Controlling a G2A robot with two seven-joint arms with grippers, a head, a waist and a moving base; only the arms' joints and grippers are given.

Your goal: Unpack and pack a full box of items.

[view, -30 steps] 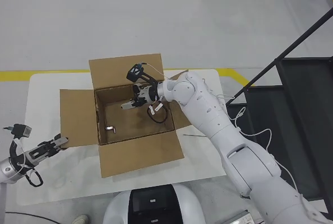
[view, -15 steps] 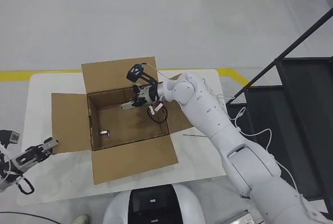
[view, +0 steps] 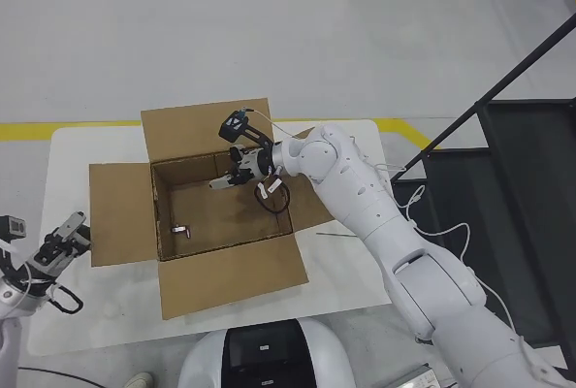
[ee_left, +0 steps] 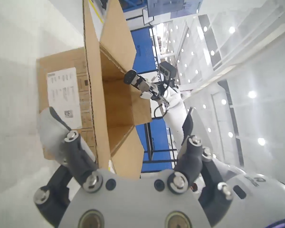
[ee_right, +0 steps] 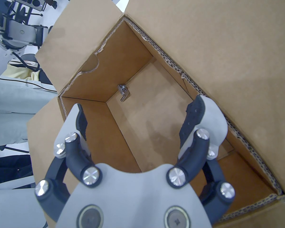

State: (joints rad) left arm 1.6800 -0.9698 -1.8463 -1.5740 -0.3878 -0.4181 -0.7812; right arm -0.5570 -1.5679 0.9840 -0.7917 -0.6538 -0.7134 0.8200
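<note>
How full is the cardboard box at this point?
Nearly empty: the box, flaps spread open, has a bare floor with one small metal piece by a wall.

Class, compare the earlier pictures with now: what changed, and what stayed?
The left gripper pulled the brown cardboard box toward the robot's left by its side flap, then let go and drew back, open. The right gripper stayed open over the box.

The left gripper (ee_left: 118, 119) has its fingers spread wide, holding nothing, facing the cardboard box (ee_left: 116, 103) on the white surface (ee_left: 19, 60). The flaps stand open and a paper label (ee_left: 61, 96) is on the side. The right gripper (ee_left: 137, 85) hangs over the far rim.
</note>
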